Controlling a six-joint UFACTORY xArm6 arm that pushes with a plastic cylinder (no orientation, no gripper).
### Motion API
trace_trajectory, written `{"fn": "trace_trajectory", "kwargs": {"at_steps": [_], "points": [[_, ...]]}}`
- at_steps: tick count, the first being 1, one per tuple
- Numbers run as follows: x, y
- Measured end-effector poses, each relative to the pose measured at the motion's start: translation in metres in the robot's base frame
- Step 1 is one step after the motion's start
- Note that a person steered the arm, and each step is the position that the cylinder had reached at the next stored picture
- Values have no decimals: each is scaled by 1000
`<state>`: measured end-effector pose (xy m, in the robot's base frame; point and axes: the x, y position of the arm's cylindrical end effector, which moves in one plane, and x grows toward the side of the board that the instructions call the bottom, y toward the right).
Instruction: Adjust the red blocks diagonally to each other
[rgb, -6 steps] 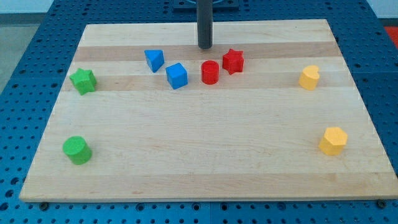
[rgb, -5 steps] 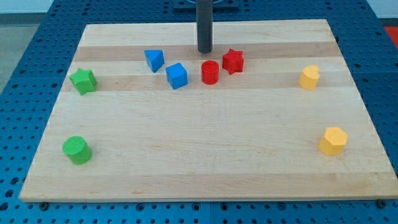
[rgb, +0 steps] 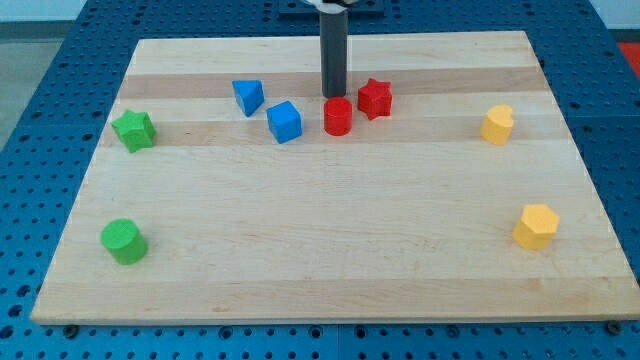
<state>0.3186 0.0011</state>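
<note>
A red cylinder (rgb: 338, 117) stands on the wooden board (rgb: 330, 240) near the view's top middle. A red star block (rgb: 375, 97) sits just up and to the right of it, close beside it. My tip (rgb: 333, 96) is right behind the red cylinder, at its top edge, and to the left of the red star.
A blue cube (rgb: 284, 121) and a blue triangular block (rgb: 248, 96) lie left of the red cylinder. A green star (rgb: 133, 130) and a green cylinder (rgb: 124, 241) are at the left. Two yellow blocks, one (rgb: 497, 125) above the other (rgb: 535, 226), are at the right.
My tip has slid toward the view's bottom, from behind the blocks down to the red cylinder's top edge. No block has visibly moved.
</note>
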Motion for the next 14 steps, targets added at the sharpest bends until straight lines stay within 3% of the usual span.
{"fn": "trace_trajectory", "kwargs": {"at_steps": [4, 10, 12, 14], "points": [[19, 2], [5, 34], [-93, 66], [32, 160]]}}
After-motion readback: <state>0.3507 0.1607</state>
